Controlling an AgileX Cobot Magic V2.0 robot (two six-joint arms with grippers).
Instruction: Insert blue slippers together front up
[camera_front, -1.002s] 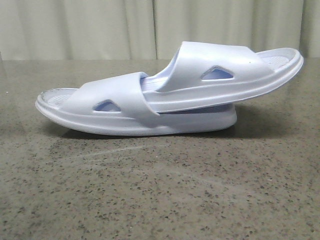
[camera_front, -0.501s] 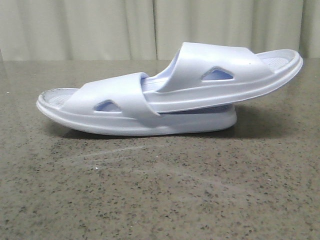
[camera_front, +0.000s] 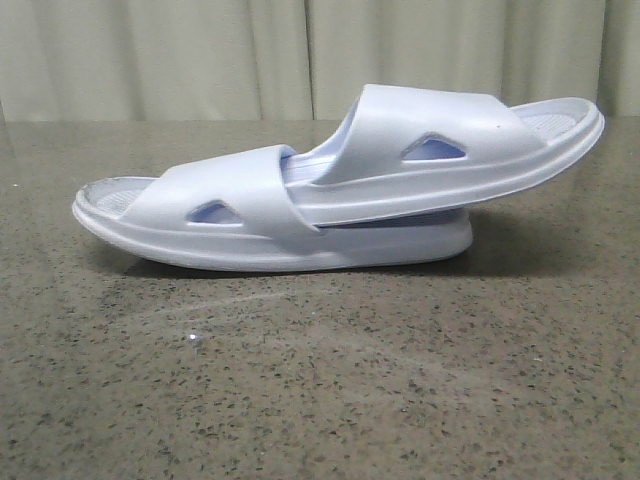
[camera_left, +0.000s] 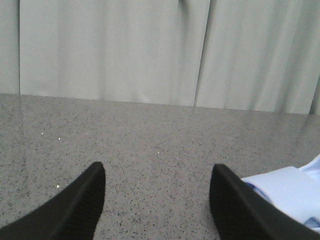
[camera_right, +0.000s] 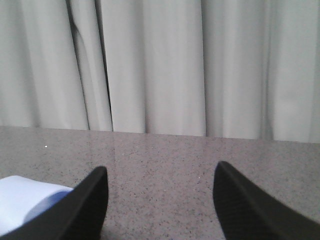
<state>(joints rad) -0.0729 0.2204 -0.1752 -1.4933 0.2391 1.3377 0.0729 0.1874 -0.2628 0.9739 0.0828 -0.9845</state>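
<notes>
In the front view the two pale blue slippers lie nested on the speckled table. The lower slipper (camera_front: 240, 215) rests flat with its strap to the left. The upper slipper (camera_front: 450, 150) has one end pushed under that strap and slants up to the right. No gripper shows in the front view. My left gripper (camera_left: 157, 172) is open over bare table, with a corner of a slipper (camera_left: 285, 192) beside one finger. My right gripper (camera_right: 160, 175) is open too, a slipper end (camera_right: 25, 200) showing beside one finger. Nothing sits between either pair of fingers.
The grey speckled table (camera_front: 320, 380) runs back to a pale pleated curtain (camera_front: 200, 60) behind it. Nothing else stands on the table in any view.
The nested slippers have shifted only a hair between the earlier front frames and now; otherwise nothing has moved.
</notes>
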